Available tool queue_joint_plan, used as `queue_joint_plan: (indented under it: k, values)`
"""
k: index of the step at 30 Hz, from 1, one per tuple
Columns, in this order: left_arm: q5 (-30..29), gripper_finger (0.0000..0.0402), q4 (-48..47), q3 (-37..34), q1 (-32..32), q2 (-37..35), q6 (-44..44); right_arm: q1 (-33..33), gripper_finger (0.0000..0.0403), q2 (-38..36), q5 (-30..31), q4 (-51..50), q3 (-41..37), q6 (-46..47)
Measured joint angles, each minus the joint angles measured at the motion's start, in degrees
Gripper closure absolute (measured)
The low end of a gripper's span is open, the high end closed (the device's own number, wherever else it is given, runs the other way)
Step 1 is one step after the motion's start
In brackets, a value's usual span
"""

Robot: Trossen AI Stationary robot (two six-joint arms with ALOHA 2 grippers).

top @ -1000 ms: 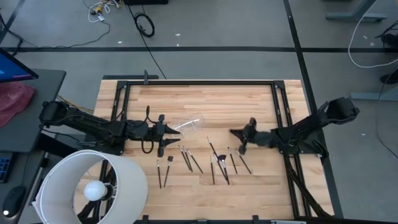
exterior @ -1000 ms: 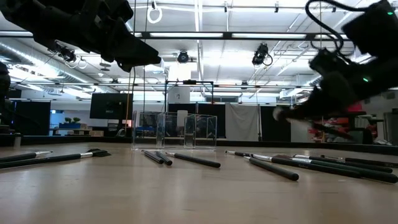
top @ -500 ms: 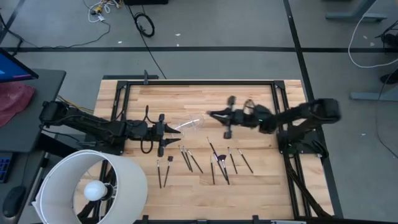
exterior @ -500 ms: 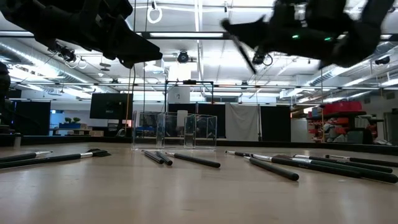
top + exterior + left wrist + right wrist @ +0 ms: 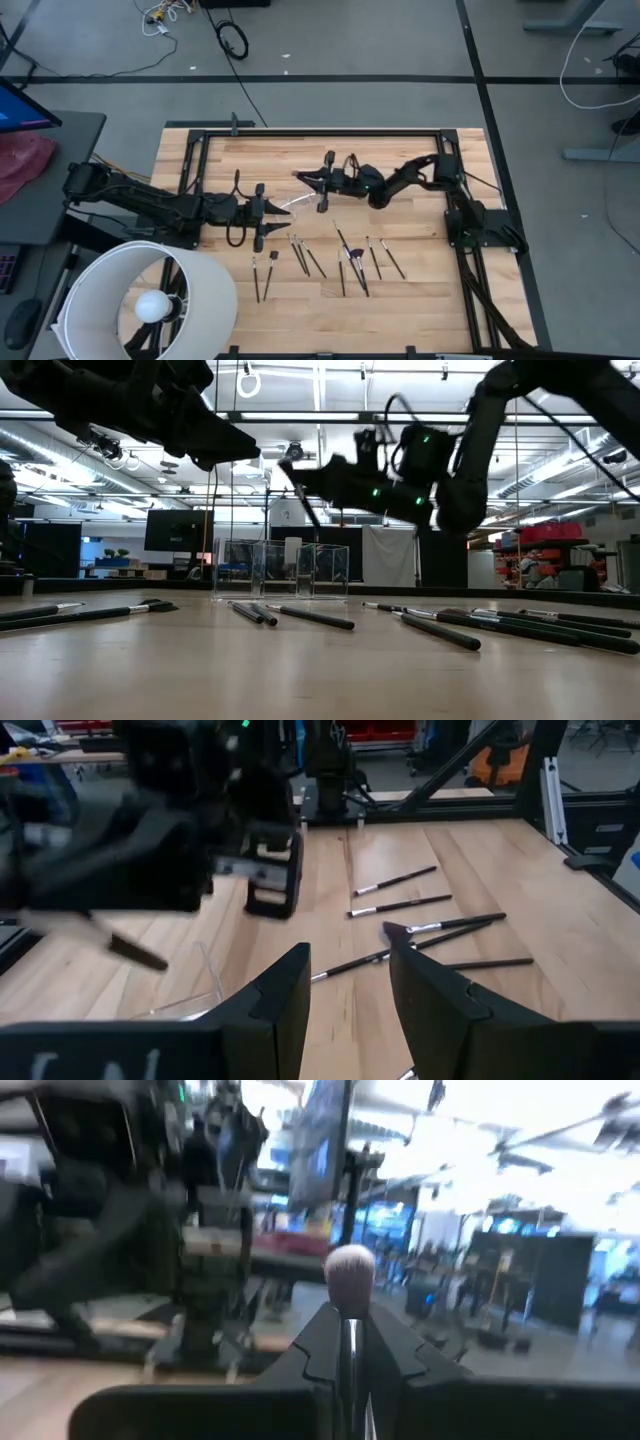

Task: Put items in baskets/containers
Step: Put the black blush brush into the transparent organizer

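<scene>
Pale-tipped brush [image 5: 349, 1295] pinched in right end effector [image 5: 347, 1342] above clear cup [image 5: 303, 198].

Over the last second, swung across from the right side of the light wooden desk [image 5: 400, 150] toward its middle and far part: the right pincer [image 5: 308, 179], clamped on a slim dark-handled makeup brush with a pale bristle tip [image 5: 349, 1272]. Now raised above the desk, just beside the small clear plastic cup [image 5: 305, 196] and close to the left pincer [image 5: 283, 212]. Right arm extended leftward.
</scene>
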Motion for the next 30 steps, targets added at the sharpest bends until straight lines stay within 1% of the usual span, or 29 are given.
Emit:
queue_joint_plan:
  k: [2,5,10,14,24,30]
  values:
    - [0.2,0.0259,0.0,0.0,0.0,0.0,-1.0,-0.2,0.0381,1.7,-0.3,-0.1,1.5,1.4]
    - [0.2,0.0259,-0.2,0.0,0.0,0.0,-1.6,-0.8,0.0381,3.2,-0.4,-0.3,1.4,2.7]
    - [0.2,0.0259,-0.2,0.0,0.0,0.0,-1.5,-1.5,0.0381,3.4,-0.1,1.2,-0.8,2.8]
    - [0.2,0.0259,-0.2,0.0,0.0,0.0,-1.2,-2.0,0.0373,3.3,-0.3,-0.7,-1.2,6.1]
    - [0.2,0.0259,-0.2,0.0,0.0,0.0,-1.2,-1.9,0.0334,3.4,-0.2,-3.1,-1.3,5.5]
    - [0.2,0.0259,-0.2,0.0,0.0,0.0,-1.2,-1.9,0.0299,3.4,-0.2,-4.0,-1.3,5.5]
